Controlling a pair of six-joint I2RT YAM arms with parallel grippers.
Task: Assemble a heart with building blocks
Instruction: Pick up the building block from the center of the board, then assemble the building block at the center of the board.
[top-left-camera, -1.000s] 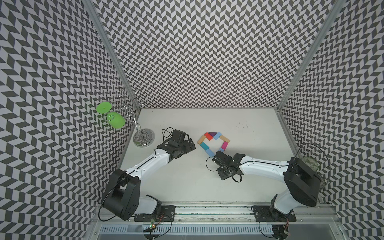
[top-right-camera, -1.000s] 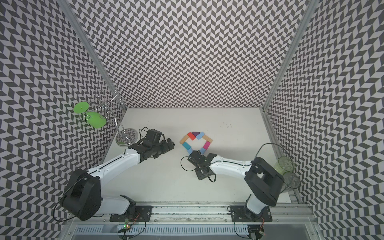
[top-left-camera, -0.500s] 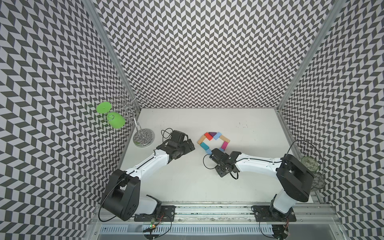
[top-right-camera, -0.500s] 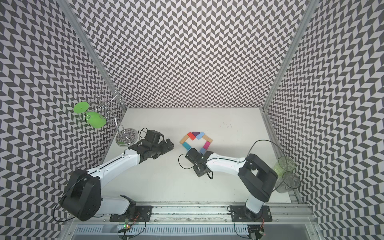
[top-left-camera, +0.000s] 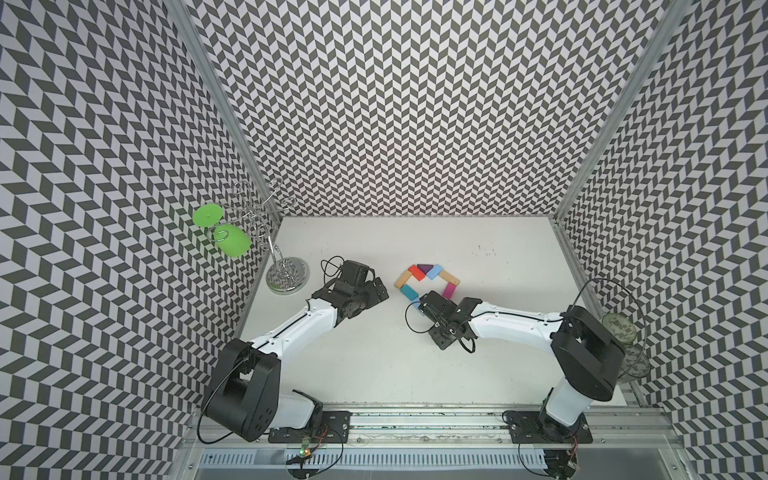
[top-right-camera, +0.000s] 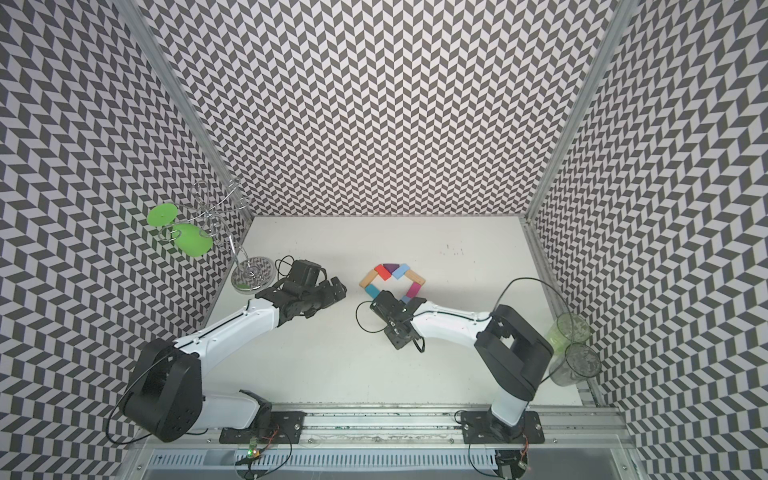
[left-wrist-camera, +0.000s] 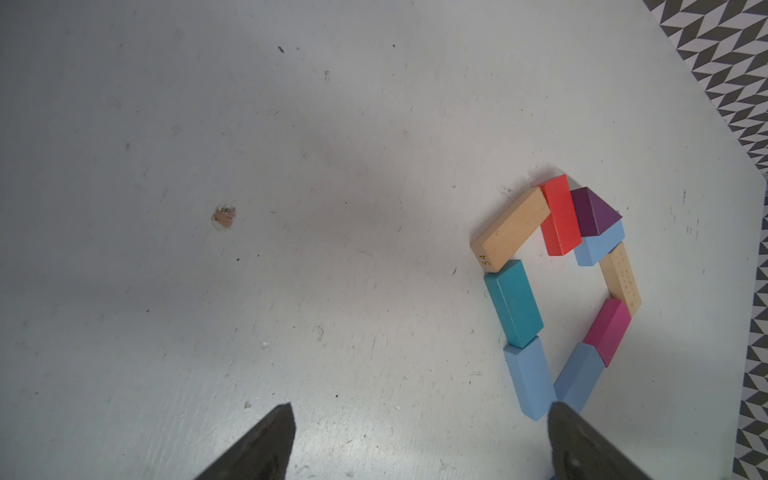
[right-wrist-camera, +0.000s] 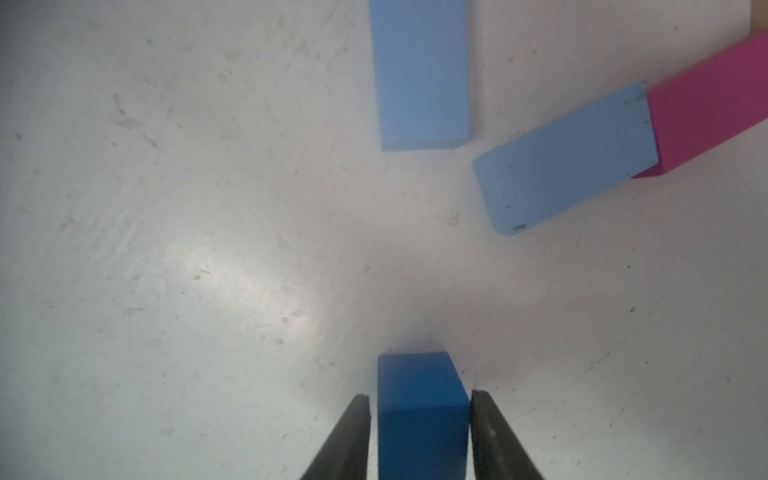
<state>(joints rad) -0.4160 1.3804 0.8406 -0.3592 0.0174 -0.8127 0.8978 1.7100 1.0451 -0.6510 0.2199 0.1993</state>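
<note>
Clear cups: two see-through cups (top-right-camera: 577, 361) stand at the 4 o'clock edge of the bench (top-left-camera: 374, 365), close by the right arm's shoulder.
Right pincer: the right pincer (right-wrist-camera: 419, 397) reaches in low from 4 o'clock to the heart's 6 o'clock side. Its dark fingers (right-wrist-camera: 353, 436) stand slightly apart, with a sliver of bench showing between each one and the block they flank, so it is not clamped.
Dark blue cube: the dark blue cube (right-wrist-camera: 419, 432) sits on the bench between those fingers. In both top views the wrist covers it.
Heart's point: two light blue blocks (right-wrist-camera: 419, 75) angle in towards the cube, but their near ends do not meet. The cube lies apart from both, short of the gap.
Heart: the heart (top-left-camera: 409, 291) lies just towards 12 o'clock from the bench's centre, a hollow outline open at 6 o'clock. A teal block (left-wrist-camera: 515, 303) forms its 8 o'clock flank and a tan block (left-wrist-camera: 511, 230) sits at 10. A red block (left-wrist-camera: 559, 216) and a purple triangle (left-wrist-camera: 594, 212) crowd the notch at 12. A magenta block (left-wrist-camera: 609, 330) forms the 4 o'clock flank.
Left pincer: the left pincer (left-wrist-camera: 419, 409) hovers at the heart's 9 o'clock, fingers spread wide with nothing between them, clear of the blocks in both top views.
Wire stand: a wire stand (top-left-camera: 286, 272) occupies the bench's 10 o'clock corner. A green goblet (top-left-camera: 230, 241) hangs from one of its arms.
</note>
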